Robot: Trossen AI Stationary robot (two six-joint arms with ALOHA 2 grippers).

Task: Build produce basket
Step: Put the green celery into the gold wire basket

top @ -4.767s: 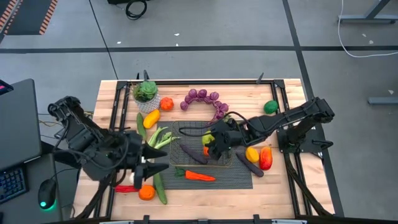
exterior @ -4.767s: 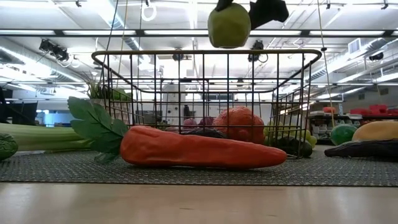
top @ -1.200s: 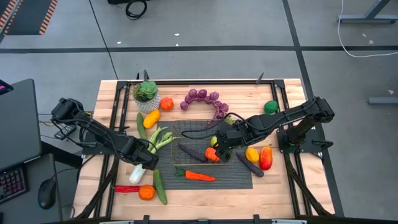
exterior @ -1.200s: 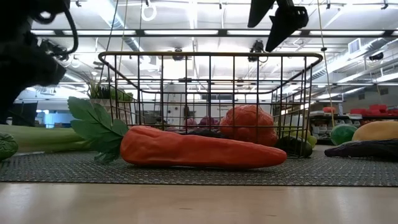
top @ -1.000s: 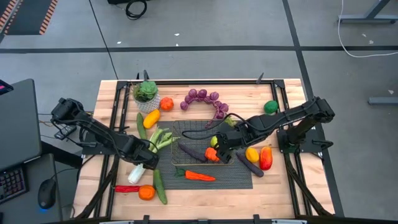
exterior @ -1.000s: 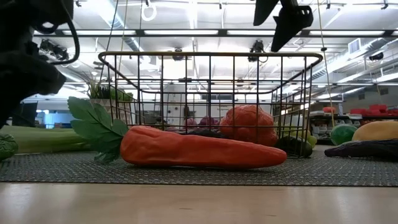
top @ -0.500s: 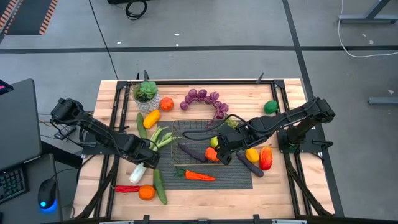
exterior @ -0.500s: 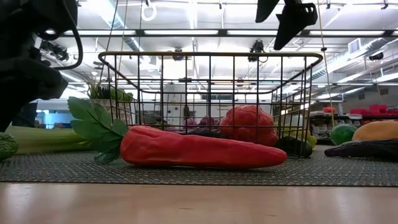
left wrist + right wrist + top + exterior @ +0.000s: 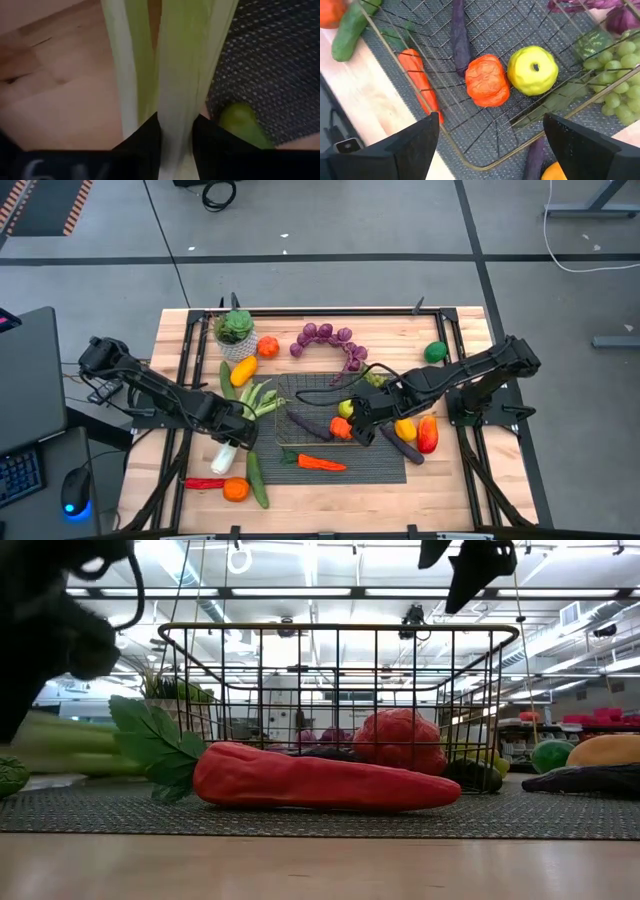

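Left end effector (image 9: 175, 131) pinches the white-green leek (image 9: 172, 65); right end effector (image 9: 490, 145) hangs wide open over the brass-coloured wire basket (image 9: 322, 385).

The leek lies at the left edge of the dark ribbed mat (image 9: 395, 470) on the wooden worktop (image 9: 450, 490), a green cucumber (image 9: 257, 478) just beside it. Inside the basket sit a green apple (image 9: 532, 70), a crinkled orange pepper (image 9: 487, 80) and a purple eggplant (image 9: 460, 37); an orange carrot (image 9: 320, 462) lies outside its near wall.

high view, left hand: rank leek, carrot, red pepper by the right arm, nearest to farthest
From the left hand:
1. Leek, between its fingers, at the mat's left edge.
2. Carrot, on the mat's front strip, outside the basket.
3. Red pepper, off the mat's right edge, by the right arm.
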